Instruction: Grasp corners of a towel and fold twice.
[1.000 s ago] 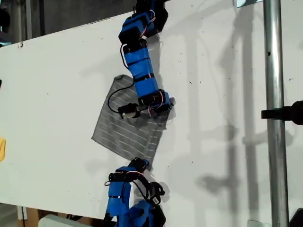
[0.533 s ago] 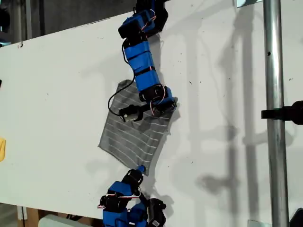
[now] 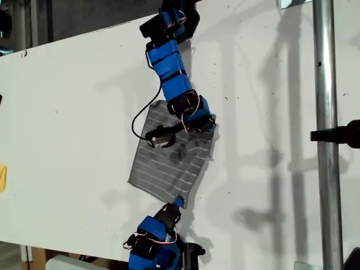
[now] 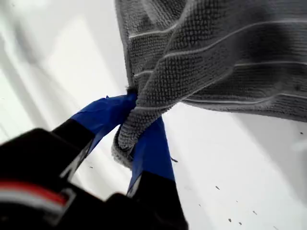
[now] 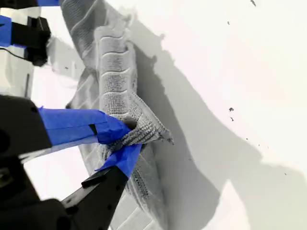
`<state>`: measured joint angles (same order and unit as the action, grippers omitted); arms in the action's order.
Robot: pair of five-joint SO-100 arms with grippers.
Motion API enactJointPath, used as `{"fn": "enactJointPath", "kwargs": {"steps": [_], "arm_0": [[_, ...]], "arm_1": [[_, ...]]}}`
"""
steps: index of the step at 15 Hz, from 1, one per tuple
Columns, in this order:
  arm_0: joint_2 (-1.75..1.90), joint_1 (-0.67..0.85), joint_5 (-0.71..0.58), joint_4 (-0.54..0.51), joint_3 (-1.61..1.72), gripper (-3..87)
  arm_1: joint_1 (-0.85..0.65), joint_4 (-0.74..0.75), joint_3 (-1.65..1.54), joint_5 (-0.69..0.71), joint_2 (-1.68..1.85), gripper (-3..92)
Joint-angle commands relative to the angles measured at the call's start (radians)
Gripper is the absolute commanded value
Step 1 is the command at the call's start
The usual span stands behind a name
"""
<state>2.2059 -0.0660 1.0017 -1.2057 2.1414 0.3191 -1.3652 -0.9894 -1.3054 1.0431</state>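
Now that the towel (image 3: 169, 163) has slid toward the exterior view's right on the desk (image 3: 67, 112), it is travelling with me (first fold starting, I judge). My first gripper (image 4: 140, 115) and my second gripper (image 5: 133, 138) each pinch one of the corners (image 4: 125, 141).

A white bench (image 3: 73, 112) fills most of the exterior view, its surface flecked with small dark specks and crossed by soft grey shadows. A shiny metal pole (image 3: 328, 135) stands upright over the bench, with a black clamp (image 3: 337, 135) fixed to it. Beyond the bench's far edge lies a dim area, perhaps a dark wall (image 3: 73, 17). On the bench at the view's left edge sits a small yellow object (image 3: 2, 177).
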Motion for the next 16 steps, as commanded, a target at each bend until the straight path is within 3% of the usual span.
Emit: {"fn": "enactJointPath", "kwargs": {"steps": [1,5,10,16], "arm_0": [[-0.061,0.117,-0.087,0.018,-0.091,-2.6],[-0.239,0.394,-0.264,0.046,-0.204,-2.6],[-0.522,0.621,-0.434,0.101,-0.41,-2.6],[-0.865,0.792,-0.552,0.005,-0.899,-2.6]], "arm_1": [[-0.077,-0.115,-0.02,0.012,0.126,-0.2],[-0.276,-0.149,-0.29,0.092,0.321,-0.2],[-0.588,-0.091,-0.382,0.396,0.373,-0.2],[-0.931,-0.041,-0.311,0.726,0.368,-0.2]]}}
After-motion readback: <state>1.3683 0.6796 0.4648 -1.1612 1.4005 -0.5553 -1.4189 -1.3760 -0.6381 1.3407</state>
